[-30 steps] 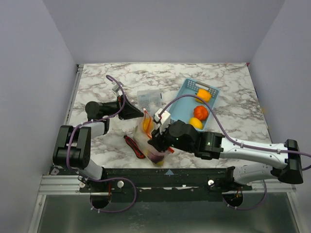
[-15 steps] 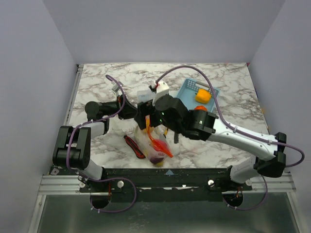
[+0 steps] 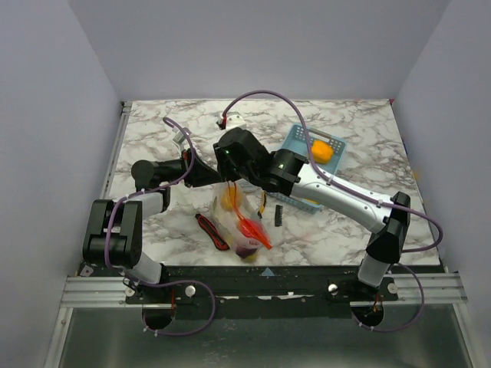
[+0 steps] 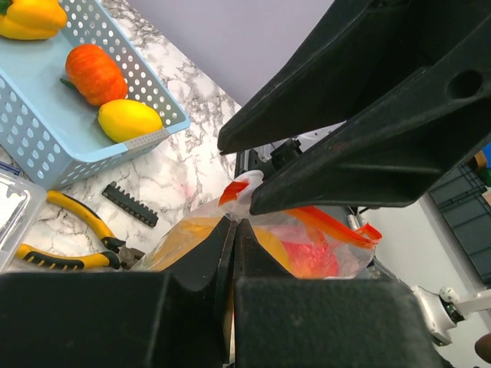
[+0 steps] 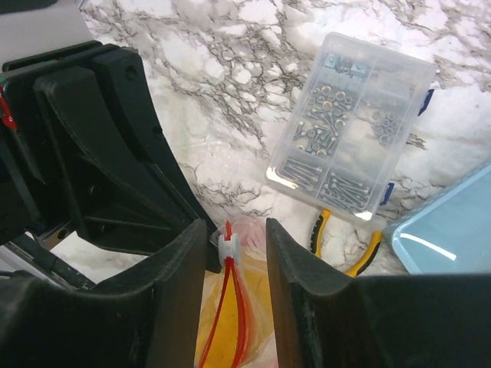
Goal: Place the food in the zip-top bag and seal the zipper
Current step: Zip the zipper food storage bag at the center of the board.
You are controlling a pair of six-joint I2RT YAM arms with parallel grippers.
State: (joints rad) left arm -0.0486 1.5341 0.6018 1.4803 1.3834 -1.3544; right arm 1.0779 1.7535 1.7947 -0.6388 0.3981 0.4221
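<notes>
Arms meet at the zip-top bag (image 3: pixel 245 230): my left gripper (image 4: pixel 234 230) clamps its corner, right gripper (image 5: pixel 235 238) holds its jaws narrowly astride the zipper (image 5: pixel 221 303).

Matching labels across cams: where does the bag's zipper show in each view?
Top external: zipper low centre, along the zip-top bag below the two arms.
Left wrist: zipper right of centre, a red-orange strip over the bag's contents.
Right wrist: zipper bottom centre, running up to a white slider.
Shared landmark: light blue basket, right of centre from above, upper left in left wrist, lower right edge in right wrist.
</notes>
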